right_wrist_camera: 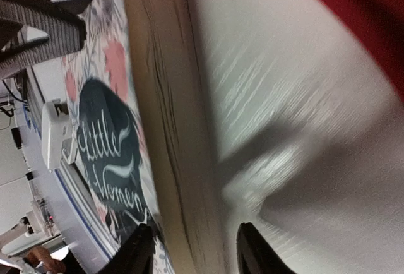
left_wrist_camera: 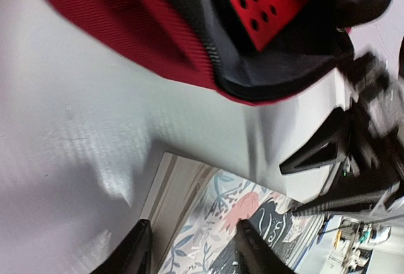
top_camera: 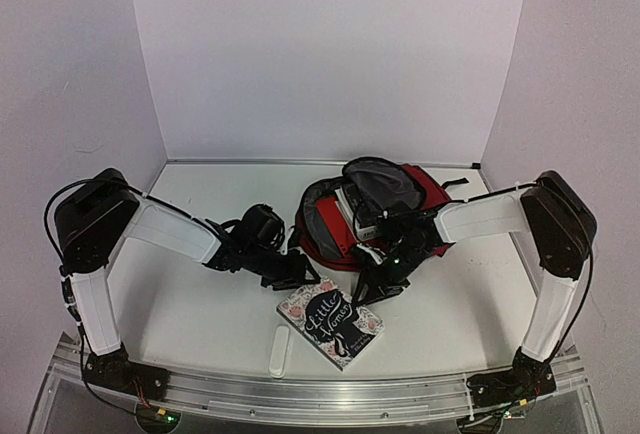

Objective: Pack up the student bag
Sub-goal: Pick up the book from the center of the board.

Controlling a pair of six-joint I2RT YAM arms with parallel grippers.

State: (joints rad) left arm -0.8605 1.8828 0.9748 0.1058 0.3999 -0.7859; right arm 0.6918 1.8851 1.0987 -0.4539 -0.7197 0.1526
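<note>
on the left of the top view the left arm [top_camera: 170,229] reaches over the white desk [top_camera: 200,304] toward the middle. its left jaws hang just above the far left corner of a book [top_camera: 330,322]. the top view does not show their opening. the left wrist view does: the two dark fingers [left_wrist_camera: 136,252] are spread apart, with the flowered cover of the book [left_wrist_camera: 208,223] below and between them, and they hold nothing.

near the front edge, just left of the book, lies a small long white object [top_camera: 280,352]. the book lies flat, turned at an angle, and its cover reads "little women", which the right wrist view shows more clearly [right_wrist_camera: 107,141], together with its pale page edge.

behind the book, in the middle and a little to the right, the student bag [top_camera: 432,192] lies on the desk with its mouth open and the grey lining showing. the left wrist view looks into it, where a bright red sheet with round holes [left_wrist_camera: 265,2] sits inside the bag [left_wrist_camera: 126,28].

on the right, the right arm [top_camera: 480,219] comes across the front of the bag, and its right jaws are over the far right edge of the book. in the right wrist view its fingers [right_wrist_camera: 252,249] are spread, one over the cover and one over the bare desk, gripping nothing. the red fabric [right_wrist_camera: 360,15] fills the top right corner there.
</note>
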